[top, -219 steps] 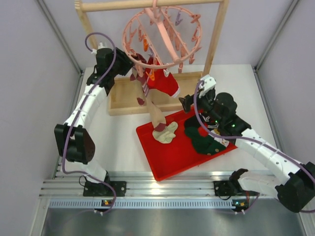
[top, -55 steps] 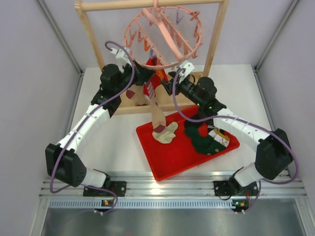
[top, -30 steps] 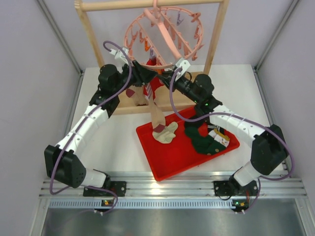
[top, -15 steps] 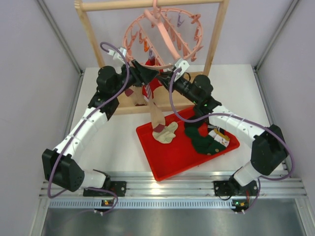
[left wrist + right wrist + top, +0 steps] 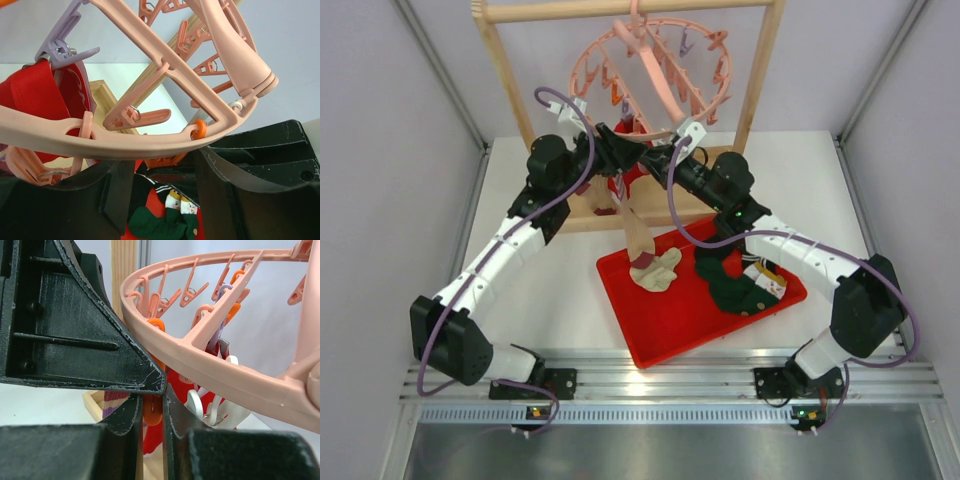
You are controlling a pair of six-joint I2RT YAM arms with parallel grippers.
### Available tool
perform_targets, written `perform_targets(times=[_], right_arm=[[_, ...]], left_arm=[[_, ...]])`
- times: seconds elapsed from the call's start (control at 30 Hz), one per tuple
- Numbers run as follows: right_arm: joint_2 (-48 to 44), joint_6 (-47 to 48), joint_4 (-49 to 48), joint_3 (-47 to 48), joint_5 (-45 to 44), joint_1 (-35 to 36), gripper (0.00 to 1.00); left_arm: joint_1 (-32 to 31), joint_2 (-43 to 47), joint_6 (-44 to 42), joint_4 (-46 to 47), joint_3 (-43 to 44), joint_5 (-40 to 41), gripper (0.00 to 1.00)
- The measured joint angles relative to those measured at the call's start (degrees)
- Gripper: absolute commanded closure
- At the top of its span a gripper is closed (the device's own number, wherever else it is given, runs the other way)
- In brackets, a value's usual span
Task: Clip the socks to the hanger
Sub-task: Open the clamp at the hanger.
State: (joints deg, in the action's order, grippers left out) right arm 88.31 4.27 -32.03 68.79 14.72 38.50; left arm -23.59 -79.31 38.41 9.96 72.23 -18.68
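Now the left arm has swung its wrist slightly rightward from half a second back, while the right arm sits where it was. Both meet under the near rim of the hanger, which hangs tilted from the wooden rack. Seconds earlier the right gripper was down over the red tray; it is now clenched on an orange peg below the ring. The left gripper is released, fingers spread beneath the ring. A red sock hangs from a purple peg. A tan sock dangles to the tray, where a cream sock and a dark green sock lie. From above, both grippers' tips blur into ring and fabric, and which peg holds the tan sock cannot be told.
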Motion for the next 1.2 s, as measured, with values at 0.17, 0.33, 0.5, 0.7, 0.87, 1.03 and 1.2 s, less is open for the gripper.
perform_targets(times=[0.17, 0.33, 0.5, 0.7, 0.87, 1.03, 1.2], right_arm=[[-0.07, -0.42, 0.04, 0.0, -0.02, 0.0, 1.0], [-0.13, -0.44, 0.09, 0.0, -0.09, 0.02, 1.0], [-0.5, -0.42, 0.13, -0.11, -0.33, 0.02, 1.0], [-0.9, -0.37, 0.33, -0.13, -1.22, 0.02, 1.0], [-0.92, -0.37, 0.57, -0.15, -1.88, 0.0, 0.95], [-1.97, -0.46, 2.54, -0.48, -1.46, 0.0, 0.59], [-8.26, -0.48, 9.49, -5.18, 0.42, -0.11, 0.4]], left_arm=[[-0.31, 0.0, -0.37, 0.15, 0.0, 1.25, 0.5], [-0.61, 0.0, 0.44, 0.42, 0.0, 1.9, 0.51], [-0.76, -0.07, 2.67, 0.81, 0.0, 2.08, 0.5], [-0.9, -0.66, 5.6, 1.97, -0.02, 2.51, 0.68], [-0.83, -1.01, 5.97, 2.27, -0.02, 3.96, 0.97], [-0.92, -1.09, 6.47, 2.12, -0.02, 4.42, 1.0], [-0.72, -1.09, 5.99, 1.92, -0.02, 4.87, 1.0]])
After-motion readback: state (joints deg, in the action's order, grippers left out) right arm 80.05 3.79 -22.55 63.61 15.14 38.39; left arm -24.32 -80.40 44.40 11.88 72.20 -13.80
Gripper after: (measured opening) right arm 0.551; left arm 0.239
